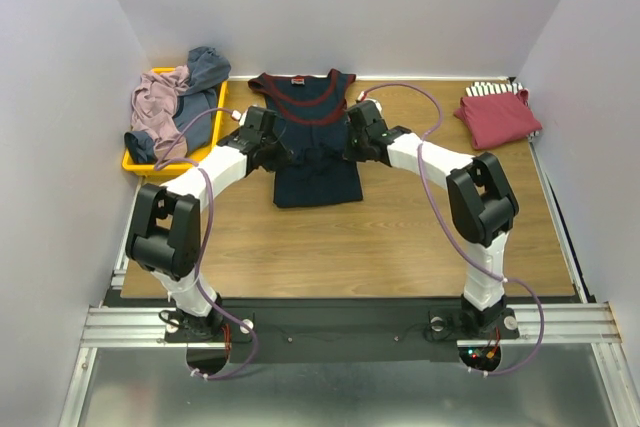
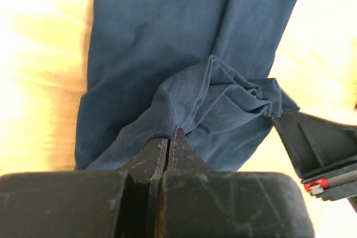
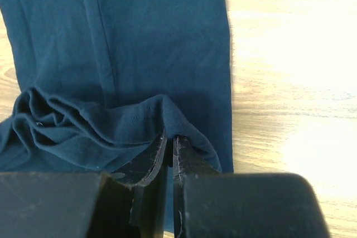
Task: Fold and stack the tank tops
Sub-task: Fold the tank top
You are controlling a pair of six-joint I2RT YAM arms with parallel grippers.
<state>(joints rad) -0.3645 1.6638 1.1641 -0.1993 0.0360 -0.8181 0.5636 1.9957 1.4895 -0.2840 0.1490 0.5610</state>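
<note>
The navy jersey with maroon trim (image 1: pixel 312 147) lies flat at the middle back of the table, neck away from me. My left gripper (image 1: pixel 272 146) is shut on a fold of its navy cloth (image 2: pixel 184 110) at the left side. My right gripper (image 1: pixel 353 143) is shut on a fold of the same cloth (image 3: pixel 139 115) at the right side. The cloth bunches up between them. A folded dark red top (image 1: pixel 497 115) lies on a striped one (image 1: pixel 492 89) at the back right. A mauve top (image 1: pixel 155 112) and a grey-blue top (image 1: pixel 205 72) hang over the tray.
A yellow plastic tray (image 1: pixel 138 161) stands at the back left, holding the loose tops. The right gripper's body (image 2: pixel 318 151) shows at the right of the left wrist view. White walls close the table on three sides.
</note>
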